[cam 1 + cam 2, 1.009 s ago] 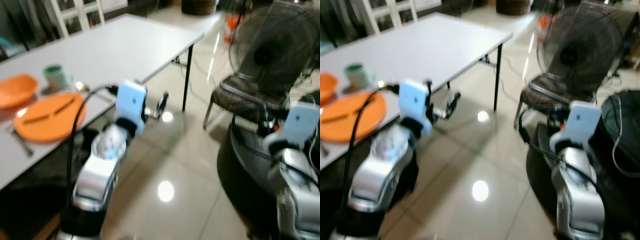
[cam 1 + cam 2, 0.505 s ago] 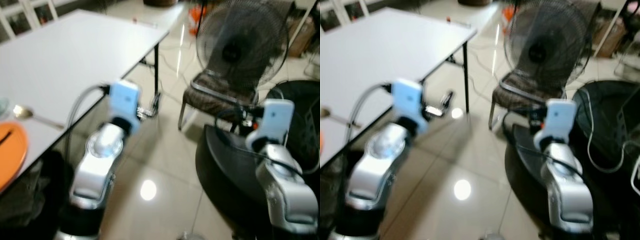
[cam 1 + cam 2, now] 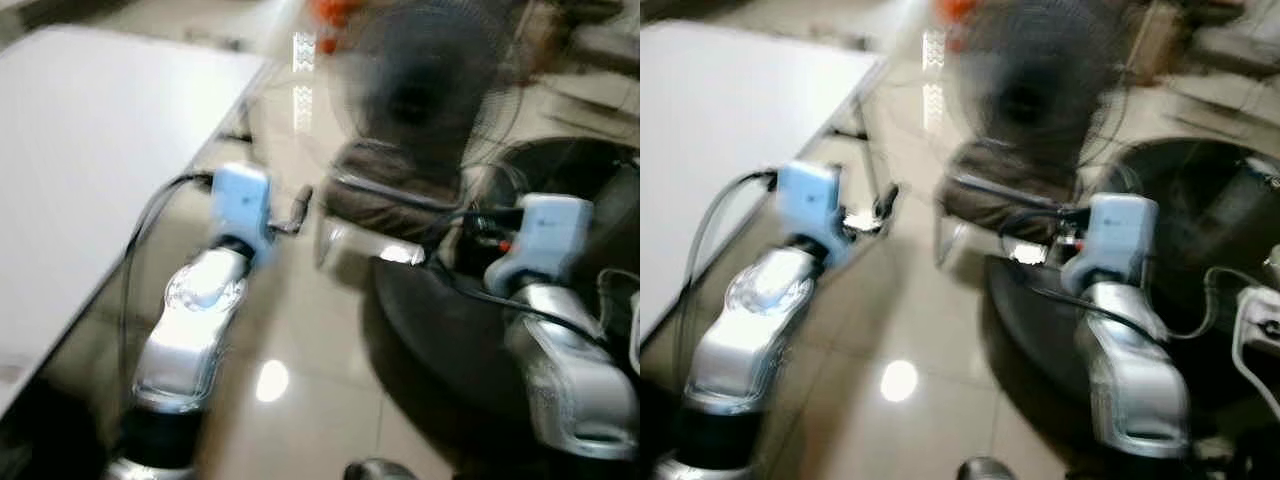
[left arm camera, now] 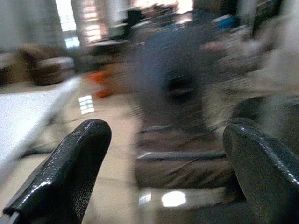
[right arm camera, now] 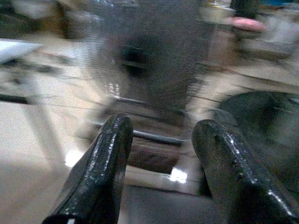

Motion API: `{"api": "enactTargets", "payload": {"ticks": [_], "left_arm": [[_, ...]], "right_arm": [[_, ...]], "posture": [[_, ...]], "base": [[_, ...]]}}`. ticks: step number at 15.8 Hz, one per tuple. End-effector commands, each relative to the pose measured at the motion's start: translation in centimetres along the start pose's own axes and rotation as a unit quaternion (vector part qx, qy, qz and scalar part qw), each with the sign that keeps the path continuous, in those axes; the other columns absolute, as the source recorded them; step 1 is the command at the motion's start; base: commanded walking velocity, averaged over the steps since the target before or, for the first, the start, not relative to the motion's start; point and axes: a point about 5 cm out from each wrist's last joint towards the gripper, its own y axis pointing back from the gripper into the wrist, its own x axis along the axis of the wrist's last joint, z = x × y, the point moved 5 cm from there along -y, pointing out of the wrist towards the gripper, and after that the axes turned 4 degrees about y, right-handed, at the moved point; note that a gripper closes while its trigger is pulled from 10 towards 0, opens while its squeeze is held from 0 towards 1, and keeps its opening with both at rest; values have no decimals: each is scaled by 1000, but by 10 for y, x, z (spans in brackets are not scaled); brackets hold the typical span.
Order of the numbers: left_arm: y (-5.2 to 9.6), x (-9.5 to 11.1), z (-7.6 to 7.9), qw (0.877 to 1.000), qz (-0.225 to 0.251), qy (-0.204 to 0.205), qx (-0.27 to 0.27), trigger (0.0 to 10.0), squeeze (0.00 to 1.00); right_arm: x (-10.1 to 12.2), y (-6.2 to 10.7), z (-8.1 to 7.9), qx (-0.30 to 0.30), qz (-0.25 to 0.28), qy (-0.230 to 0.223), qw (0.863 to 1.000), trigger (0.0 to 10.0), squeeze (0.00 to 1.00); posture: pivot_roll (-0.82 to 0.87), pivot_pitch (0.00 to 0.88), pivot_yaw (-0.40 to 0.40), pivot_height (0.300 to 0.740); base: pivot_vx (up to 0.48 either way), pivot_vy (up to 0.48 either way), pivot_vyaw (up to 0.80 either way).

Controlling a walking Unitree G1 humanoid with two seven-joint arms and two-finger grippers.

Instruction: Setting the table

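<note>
The white table [image 3: 90,130] lies to my left, and the part in view is bare. My left gripper [image 3: 298,210] is held out over the floor just beyond the table's edge. In the left wrist view its two black fingers [image 4: 70,172] stand wide apart, so it is open with nothing between them. My right gripper [image 5: 163,123] is open too and holds nothing; its fingers [image 5: 105,163] point toward a fan. All views are blurred by motion.
A black standing fan [image 3: 420,90] rises in front of a dark chair's back straight ahead. A large black round object [image 3: 450,340] sits on the floor at the right, with cables and a white power strip [image 3: 1260,310] beside it. Glossy tile floor [image 3: 290,330] lies between.
The whole view has swung right: the orange plates, cup and spoon have slid out at the left, and the fan and chair are now central. Both arms have moved along with it.
</note>
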Motion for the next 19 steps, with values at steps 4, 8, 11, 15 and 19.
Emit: {"api": "enactTargets", "payload": {"ticks": [4, 8, 11, 15, 19], "left_arm": [[3, 1, -7, 1000, 1, -7, 3, 10000, 0], [6, -33, -13, 998, -63, 20, 18, 10000, 0], [35, -144, -45, 963, -264, -18, 44, 10000, 0], [92, -242, -44, 892, -449, -1, 47, 10000, 0], [150, -284, -25, 819, -573, -27, -4, 10000, 0]], "right_arm": [[6, 0, -8, 10, 11, -5, 1000, 10000, 0], [-30, -1, -19, 44, -60, -5, 997, 10000, 0], [-124, -8, -25, 63, -210, -44, 975, 10000, 0], [-222, 21, -30, 76, -376, -32, 923, 10000, 0], [-266, 65, -34, 86, -477, -34, 874, 10000, 0]], "posture": [[-69, 70, -14, 740], [-63, 48, -24, 740], [-69, 35, -14, 740], [-42, 24, -33, 740], [-46, 35, -24, 740]], "base": [[476, 0, -773], [117, 0, 0], [0, 0, 0], [0, 0, 0], [0, 0, 0]]}}
